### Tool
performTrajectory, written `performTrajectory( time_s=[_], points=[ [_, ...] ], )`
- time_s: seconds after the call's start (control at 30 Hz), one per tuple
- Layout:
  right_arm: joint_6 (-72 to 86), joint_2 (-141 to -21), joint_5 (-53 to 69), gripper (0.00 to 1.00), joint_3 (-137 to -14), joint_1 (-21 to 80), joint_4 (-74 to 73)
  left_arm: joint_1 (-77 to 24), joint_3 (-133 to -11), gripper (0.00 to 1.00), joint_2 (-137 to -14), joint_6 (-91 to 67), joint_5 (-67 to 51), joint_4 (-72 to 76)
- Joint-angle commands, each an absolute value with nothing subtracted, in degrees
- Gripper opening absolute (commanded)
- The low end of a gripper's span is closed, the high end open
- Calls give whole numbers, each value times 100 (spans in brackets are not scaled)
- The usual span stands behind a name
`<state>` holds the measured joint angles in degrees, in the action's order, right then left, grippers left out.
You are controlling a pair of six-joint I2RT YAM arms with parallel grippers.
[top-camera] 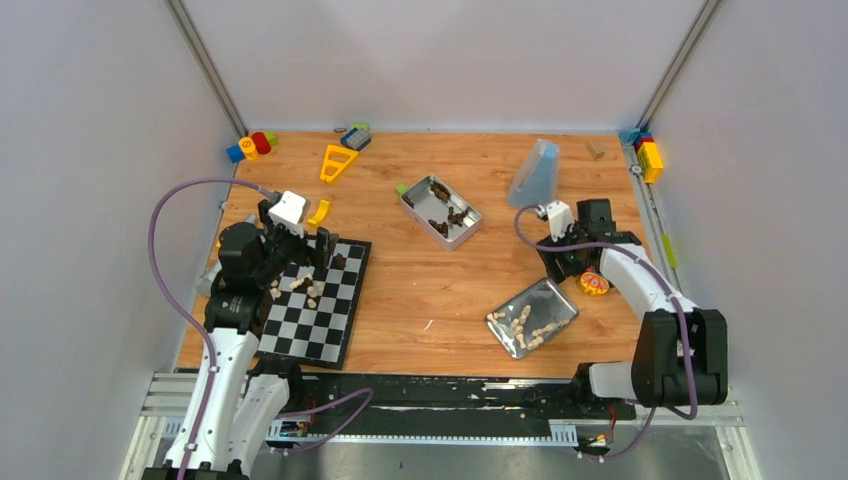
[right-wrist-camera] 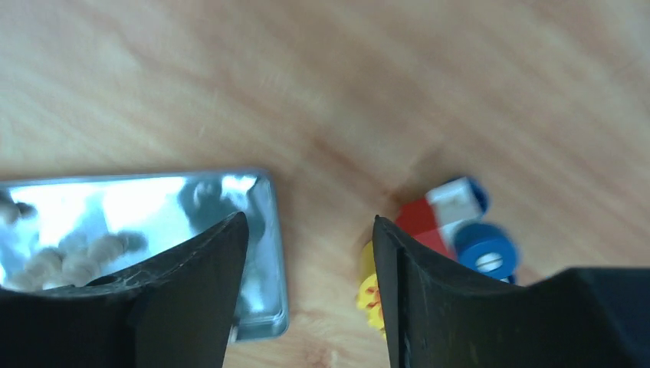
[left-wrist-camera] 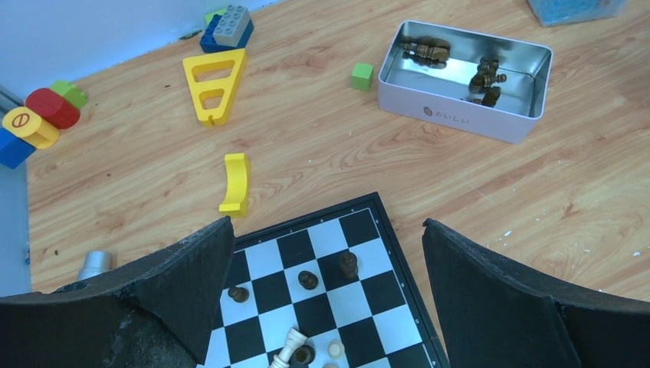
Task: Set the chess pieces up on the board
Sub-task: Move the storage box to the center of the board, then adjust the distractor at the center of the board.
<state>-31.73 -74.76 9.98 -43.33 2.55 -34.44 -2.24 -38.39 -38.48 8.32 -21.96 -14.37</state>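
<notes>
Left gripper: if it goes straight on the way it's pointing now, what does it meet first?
Probably the wooden table beyond the board: the open left gripper points forward at a shallow slant, and its path passes over the dark chess pieces. The depth is unclear.

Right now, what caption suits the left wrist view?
Open left gripper above the board corner with a few chess pieces; tin of dark pieces beyond.

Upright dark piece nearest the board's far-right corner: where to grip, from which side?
Likely from straight above, pinching the dark piece across its upper body: it stands upright, apart from its neighbours, leaving room either side for the fingers of the open left gripper.
</notes>
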Motion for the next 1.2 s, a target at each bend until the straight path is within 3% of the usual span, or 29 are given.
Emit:
performTrajectory(
  time_s=[0.0, 0.33, 0.6, 0.97, 1.17],
  points=[
    [-2507, -7980, 1207, 63, -5315, 246, -2678, -237, -3895, 100, -3884, 948, -2192, -1316],
    [-1314, -10415, 1028, 49, -7071, 254, -1593, -237, -3891, 100, -3964, 929, -2136, -1293],
    [-1124, -11410, 744, 44, -7854, 257, -966, -232, -3887, 100, -4073, 946, -2071, -1279],
    [-1168, -11063, 1150, 46, -7220, 282, -782, -235, -3876, 100, -4120, 984, -1985, -1255],
    [-1390, -10227, 1388, 54, -6476, 568, -1056, -233, -3861, 100, -4081, 995, -1980, -1243]
  ],
)
